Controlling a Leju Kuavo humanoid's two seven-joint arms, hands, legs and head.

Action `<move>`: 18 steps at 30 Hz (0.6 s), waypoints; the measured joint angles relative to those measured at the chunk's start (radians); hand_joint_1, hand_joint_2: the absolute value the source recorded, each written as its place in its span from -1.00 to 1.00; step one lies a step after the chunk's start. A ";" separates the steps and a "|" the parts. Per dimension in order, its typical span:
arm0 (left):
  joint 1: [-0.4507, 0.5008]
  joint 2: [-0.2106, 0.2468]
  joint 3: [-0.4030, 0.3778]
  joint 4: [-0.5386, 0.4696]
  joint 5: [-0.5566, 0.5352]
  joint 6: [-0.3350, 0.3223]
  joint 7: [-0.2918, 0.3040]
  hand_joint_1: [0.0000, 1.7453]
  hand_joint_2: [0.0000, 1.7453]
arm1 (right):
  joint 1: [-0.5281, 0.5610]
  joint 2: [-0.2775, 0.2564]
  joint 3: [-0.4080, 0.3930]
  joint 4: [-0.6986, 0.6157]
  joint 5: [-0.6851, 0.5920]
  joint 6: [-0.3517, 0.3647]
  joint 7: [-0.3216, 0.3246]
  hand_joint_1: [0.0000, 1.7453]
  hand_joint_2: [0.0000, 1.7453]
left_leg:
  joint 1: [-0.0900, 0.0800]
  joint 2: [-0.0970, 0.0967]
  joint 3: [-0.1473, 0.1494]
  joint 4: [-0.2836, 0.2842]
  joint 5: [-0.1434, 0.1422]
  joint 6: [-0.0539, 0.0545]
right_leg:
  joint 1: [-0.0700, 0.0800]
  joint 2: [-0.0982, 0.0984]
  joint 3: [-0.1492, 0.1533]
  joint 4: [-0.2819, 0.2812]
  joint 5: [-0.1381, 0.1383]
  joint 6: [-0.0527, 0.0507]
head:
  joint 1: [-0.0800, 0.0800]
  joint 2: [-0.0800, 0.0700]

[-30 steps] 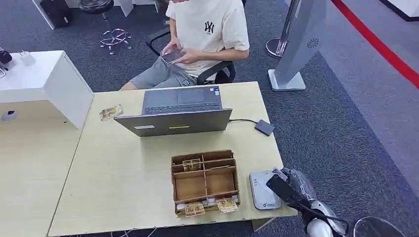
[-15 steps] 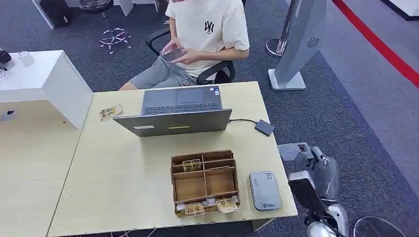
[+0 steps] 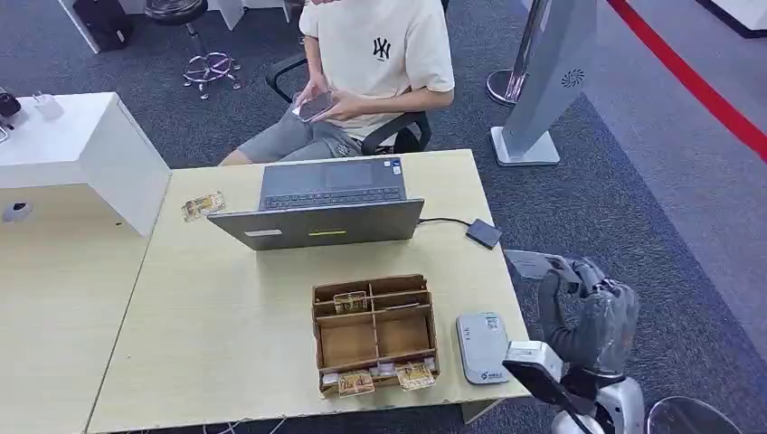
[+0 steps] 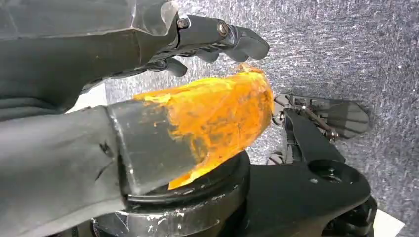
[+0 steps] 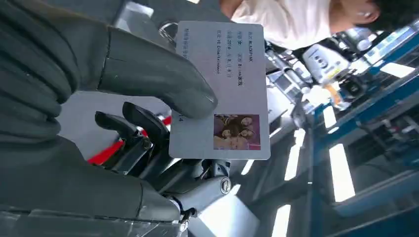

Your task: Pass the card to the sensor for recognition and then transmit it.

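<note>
Card (image 5: 225, 89), pinched under thumb, against fingers (image 5: 141, 126)

Our head cam looks down on the worktop (image 3: 226, 325); wrist cams sit close behind each hand, right one sharing the card (image 5: 222, 89).

I count one laptop (image 3: 327, 203), one wooden organizer box (image 3: 374, 332), one grey sensor pad (image 3: 484, 347), one card (image 5: 222, 89) in my right hand (image 3: 586, 318), and one person (image 3: 362, 72) seated opposite.

Grey photo card (image 5: 222, 89) in the right hand (image 3: 588, 312), beyond the table edge from the flat grey sensor (image 3: 484, 348).
</note>
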 joint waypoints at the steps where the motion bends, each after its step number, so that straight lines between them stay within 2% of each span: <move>1: -0.001 0.000 -0.005 0.000 -0.003 -0.003 0.000 -1.00 -1.00 | -0.010 0.006 0.012 0.000 0.027 0.000 -0.007 1.00 1.00 | 0.000 0.000 0.000 0.000 0.000 0.000 | 0.000 0.000 0.000 0.000 0.000 0.000 | 0.000 0.000; 10: -0.010 0.001 -0.050 0.000 -0.035 -0.019 0.023 -1.00 -1.00 | -0.107 0.030 0.092 0.021 0.173 0.000 -0.008 1.00 1.00 | 0.000 0.000 0.000 0.000 0.000 0.000 | 0.000 0.000 0.000 0.000 0.000 0.000 | 0.000 0.000; 13: -0.013 0.002 -0.069 0.000 -0.046 -0.026 0.035 -1.00 -1.00 | -0.161 0.032 0.129 0.056 0.240 0.000 0.022 1.00 1.00 | 0.000 0.000 0.000 0.000 0.001 0.001 | 0.000 0.000 0.000 0.000 0.000 0.000 | 0.000 0.000; 18: -0.022 0.005 -0.107 0.000 -0.067 -0.038 0.055 -1.00 -1.00 | -0.290 0.032 0.206 0.162 0.357 0.000 0.118 1.00 1.00 | 0.000 0.001 0.000 0.000 0.001 0.001 | 0.000 0.000 0.000 0.000 0.001 0.000 | 0.000 0.000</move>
